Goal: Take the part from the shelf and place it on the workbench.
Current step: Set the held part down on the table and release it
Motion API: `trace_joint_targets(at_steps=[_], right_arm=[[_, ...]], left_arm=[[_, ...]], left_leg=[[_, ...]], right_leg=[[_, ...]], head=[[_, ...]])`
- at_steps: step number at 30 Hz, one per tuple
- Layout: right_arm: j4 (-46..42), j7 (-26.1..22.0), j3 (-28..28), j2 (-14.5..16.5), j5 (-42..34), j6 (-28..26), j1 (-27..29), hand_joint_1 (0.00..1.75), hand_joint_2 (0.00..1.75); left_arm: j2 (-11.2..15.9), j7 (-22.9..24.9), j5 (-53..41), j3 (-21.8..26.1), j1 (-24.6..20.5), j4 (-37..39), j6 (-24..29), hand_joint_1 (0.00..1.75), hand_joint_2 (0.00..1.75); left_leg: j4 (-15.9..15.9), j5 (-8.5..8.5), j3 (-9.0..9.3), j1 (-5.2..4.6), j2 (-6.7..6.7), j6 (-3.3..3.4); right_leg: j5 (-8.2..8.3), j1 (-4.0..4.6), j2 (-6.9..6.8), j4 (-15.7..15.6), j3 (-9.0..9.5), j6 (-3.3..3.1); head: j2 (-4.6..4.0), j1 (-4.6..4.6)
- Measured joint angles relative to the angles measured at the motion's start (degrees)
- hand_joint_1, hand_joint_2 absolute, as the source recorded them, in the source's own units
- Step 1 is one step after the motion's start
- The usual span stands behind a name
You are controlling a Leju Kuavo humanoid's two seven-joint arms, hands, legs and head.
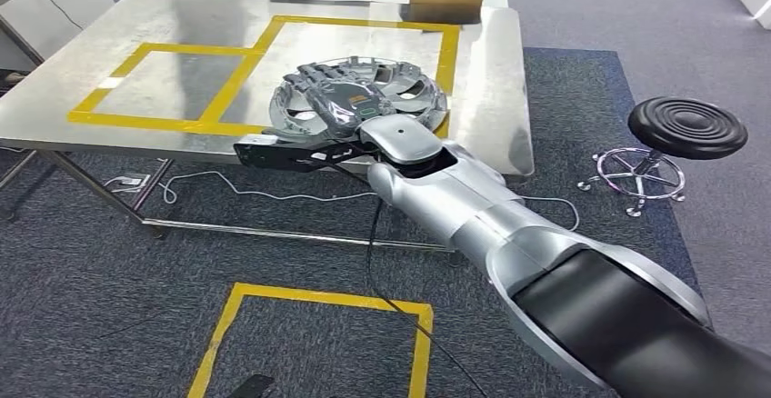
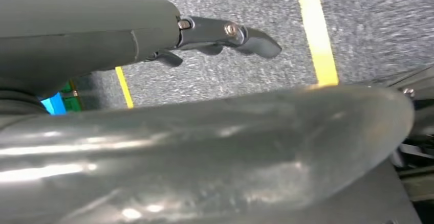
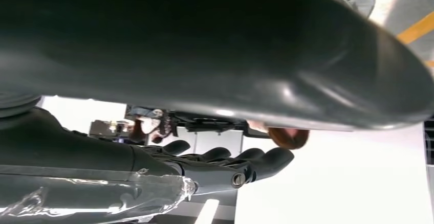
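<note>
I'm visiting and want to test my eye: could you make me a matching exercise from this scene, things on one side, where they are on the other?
Things:
1. round metal part
2. black stool
3. cardboard box
4. right robot hand

Places:
A. on the carpet, right of the workbench
B. at the workbench's far edge
C. inside the yellow-taped square
D. resting over the part

Pairs: 1-C, 2-A, 3-B, 4-D

right arm (image 1: 509, 225): silver shell, black upper sleeve | hand (image 1: 332, 98): dark fingers | black cable (image 1: 375, 253)
</note>
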Motion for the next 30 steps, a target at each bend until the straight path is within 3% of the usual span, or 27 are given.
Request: trace_joint_targets(at_steps=[1,2,4,6,8,9,11,15,17,18,21,23,26,30], right_arm=[[0.01,-0.02,0.0,-0.01,-0.11,-0.02,0.01,0.0,0.0],[0.02,-0.04,-0.01,-0.04,-0.24,-0.04,0.05,0.0,0.0],[0.05,-0.14,-0.02,-0.16,-0.46,-0.08,0.1,0.0,0.0],[0.06,-0.21,-0.03,-0.31,-0.66,-0.14,-0.07,0.0,0.0],[0.05,-0.23,-0.19,-0.49,-1.25,-0.33,-0.4,0.0,0.0],[0.05,-0.27,-0.38,-0.62,-1.68,-0.48,-0.44,0.0,0.0],[0.06,-0.44,-0.93,-0.99,-2.33,-0.79,-0.19,0.0,0.0],[0.07,-0.6,-1.55,-1.61,-2.61,-1.11,-0.06,0.0,0.0],[0.07,-0.6,-1.66,-1.74,-2.67,-1.18,-0.09,0.0,0.0],[0.07,-0.59,-1.76,-1.81,-2.89,-1.28,-0.05,0.0,0.0],[0.09,-0.72,-2.77,-2.45,-4.92,-2.8,0.48,0.0,0.0],[0.08,-1.19,-4.44,-3.59,-8.14,-5.08,1.63,0.0,0.0],[0.1,-2.56,-9.13,-6.62,-15.74,-9.27,5.7,0.0,0.0],[1.74,-3.51,-18.53,-12.85,-24.21,-13.28,14.68,0.0,0.0]], left_arm=[[0.02,-0.16,0.0,0.0,-0.01,0.0,0.03,0.0,0.0],[0.04,-0.36,0.0,0.0,-0.02,0.0,0.04,0.0,0.0],[0.07,-0.69,-0.01,0.0,-0.04,0.0,0.03,0.0,0.0],[0.04,-0.81,-0.08,0.0,-0.14,0.0,0.04,0.0,0.0],[-0.05,-0.91,-0.2,0.0,-0.39,0.0,0.05,0.0,0.0],[-0.09,-0.96,-0.26,-0.01,-0.49,0.0,0.04,0.0,0.0],[-0.05,-1.02,-0.37,-0.01,-0.4,0.0,0.02,0.0,0.0],[0.02,-1.06,-0.55,0.0,-0.08,0.0,0.01,0.0,0.0],[0.02,-1.09,-0.63,0.0,-0.09,0.0,0.01,0.0,0.0],[0.02,-1.12,-0.67,0.0,-0.09,0.0,0.01,0.0,0.0],[0.09,-1.37,-0.59,0.0,-0.07,0.0,0.11,0.0,0.0],[0.12,-1.71,-0.26,0.05,0.0,0.0,0.33,0.0,0.0],[0.12,-2.02,0.39,0.48,0.32,0.0,0.78,0.0,0.0],[0.13,-2.05,0.53,1.31,1.4,0.0,1.13,0.0,0.0]], left_leg=[[3.42,-1.63,-0.84,0.11,0.0,-0.24],[5.99,-2.03,-1.22,0.24,0.01,-0.45],[6.46,0.02,0.27,0.59,0.02,-0.84],[0.93,1.65,5.06,1.06,0.03,-1.26],[-5.05,0.66,9.19,1.14,-0.21,-0.85],[-6.66,0.1,10.03,1.01,-0.33,-0.36],[-7.48,0.07,9.87,0.82,-0.44,0.46],[-7.64,0.68,9.75,0.57,-0.54,1.19],[-7.63,0.9,9.6,0.41,-0.53,1.57],[-7.62,1.02,9.49,0.34,-0.53,1.75],[-7.57,1.3,9.05,0.17,-0.52,2.05],[-7.56,1.38,8.88,0.15,-0.52,2.1],[-7.56,1.39,8.84,0.16,-0.57,2.11],[-7.57,1.32,8.84,0.23,-0.7,2.16]], right_leg=[[0.58,-0.06,0.0,-0.01,-0.67,0.0],[1.13,-0.12,-0.02,0.0,-1.37,0.07],[2.21,-0.3,-0.03,0.04,-2.71,0.41],[3.1,-0.43,0.03,0.16,-3.83,1.04],[3.89,-0.42,0.08,0.5,-4.79,1.8],[4.32,-0.43,0.09,0.5,-5.1,2.17],[4.84,-0.55,0.06,0.14,-5.29,2.37],[5.42,-0.63,0.03,-0.72,-5.28,0.1],[5.86,-0.66,0.03,-1.01,-5.15,-0.31],[6.23,-0.71,0.03,-1.19,-5.09,-0.09],[7.25,-0.94,0.01,-1.79,-5.1,2.02],[7.39,-1.02,0.0,-2.03,-5.13,2.92],[7.33,-1.03,-0.07,-2.12,-5.07,3.46],[7.17,-0.99,-0.27,-2.14,-4.99,3.78]], head=[[0.0,0.01],[0.0,-0.01],[0.0,0.0],[0.0,-0.03],[0.0,-0.04],[0.0,-0.03],[0.0,0.0],[0.0,0.05],[0.0,0.04],[0.0,0.03],[0.0,0.0],[0.0,-0.01],[0.0,-0.03],[0.0,-0.02]])
